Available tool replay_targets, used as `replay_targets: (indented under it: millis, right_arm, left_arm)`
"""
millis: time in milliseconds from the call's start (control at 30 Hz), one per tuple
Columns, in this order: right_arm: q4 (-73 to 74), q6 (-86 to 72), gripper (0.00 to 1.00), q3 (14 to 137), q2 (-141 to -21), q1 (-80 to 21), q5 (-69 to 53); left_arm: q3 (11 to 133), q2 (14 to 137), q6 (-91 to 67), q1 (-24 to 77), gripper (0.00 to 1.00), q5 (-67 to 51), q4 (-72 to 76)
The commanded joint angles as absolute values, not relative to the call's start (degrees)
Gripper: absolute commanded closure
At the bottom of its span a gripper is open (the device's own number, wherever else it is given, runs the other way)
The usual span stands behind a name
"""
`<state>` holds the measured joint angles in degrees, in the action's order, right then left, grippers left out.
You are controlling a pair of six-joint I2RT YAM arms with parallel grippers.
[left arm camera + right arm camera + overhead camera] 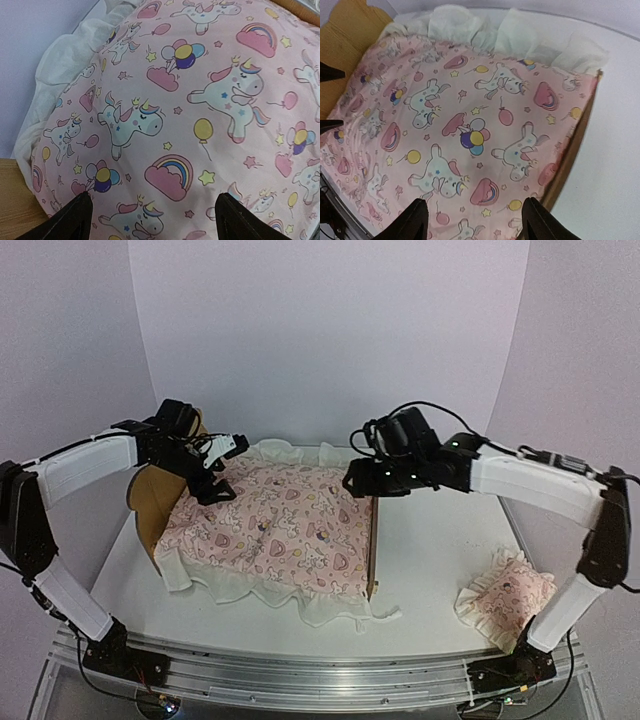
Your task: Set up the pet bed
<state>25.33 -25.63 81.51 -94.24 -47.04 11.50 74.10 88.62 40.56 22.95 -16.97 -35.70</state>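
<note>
Left fingers wide apart, right fingers partly apart, over pink cover

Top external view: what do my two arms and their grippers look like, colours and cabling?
Both the left arm and right arm have white shell links between black joints. The left gripper and right gripper are mostly black, with thin black cables looping at the wrists. Wrist views show plain black tapered fingers.

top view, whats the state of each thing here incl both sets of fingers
light plywood pet bed frame: upright on table, covered
pink unicorn-print cover with cream ruffle: spread over the frame
small pink ruffled pillow: on table, off the bed
left fingers: open, empty
right fingers: part open, empty
</note>
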Motion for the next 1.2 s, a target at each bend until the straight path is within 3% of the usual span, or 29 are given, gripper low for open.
replay_targets:
  millis: [0, 133, 200, 233, 300, 333, 533, 633, 800, 867, 967, 1167]
  right_arm:
    - [28.2, -20.0, 0.35, 93.4, -107.5, -45.2, 2.0]
    - [28.5, -20.9, 0.4, 100.0, -115.6, -43.4, 1.6]
    - [28.4, -22.0, 0.53, 101.8, -118.3, -42.6, 1.3]
    - [28.5, -22.2, 0.64, 102.5, -119.0, -42.3, 1.2]
    - [28.5, -21.8, 0.83, 104.1, -120.2, -42.1, 2.1]
    - [28.5, -21.2, 0.87, 105.0, -120.8, -41.9, 2.8]
    - [28.3, -17.9, 1.0, 110.2, -123.3, -40.4, 6.1]
    - [28.2, -16.9, 1.0, 111.8, -124.9, -39.7, 4.4]
    - [28.3, -16.8, 0.97, 111.9, -124.8, -39.7, 2.7]
    - [28.5, -16.4, 0.83, 111.6, -124.3, -39.4, 5.0]
    - [30.2, -16.1, 0.53, 111.3, -123.5, -38.6, 8.5]
    - [33.4, -13.3, 0.41, 110.1, -123.9, -38.4, 11.5]
  left_arm:
    - [76.9, 93.1, 40.7, 23.2, 0.13, -14.1, -30.1]
    - [76.6, 95.6, 42.4, 23.2, 0.15, -12.8, -27.7]
    - [75.5, 96.4, 44.0, 23.2, 0.18, -12.1, -26.0]
    - [75.1, 96.7, 44.6, 23.2, 0.21, -11.8, -25.4]
    - [74.6, 97.5, 45.9, 23.1, 0.32, -11.3, -23.8]
    - [74.6, 98.0, 46.4, 23.1, 0.39, -11.0, -22.8]
    - [77.3, 100.9, 49.0, 22.4, 0.87, -9.2, -17.2]
    - [78.6, 102.3, 49.8, 22.1, 1.0, -9.2, -16.6]
    - [78.3, 102.2, 50.4, 21.7, 1.0, -10.6, -18.4]
    - [78.1, 102.2, 50.5, 21.5, 1.0, -10.7, -18.1]
    - [78.7, 102.3, 50.2, 21.3, 1.0, -10.7, -17.7]
    - [79.6, 102.0, 49.6, 21.3, 1.0, -11.0, -19.1]
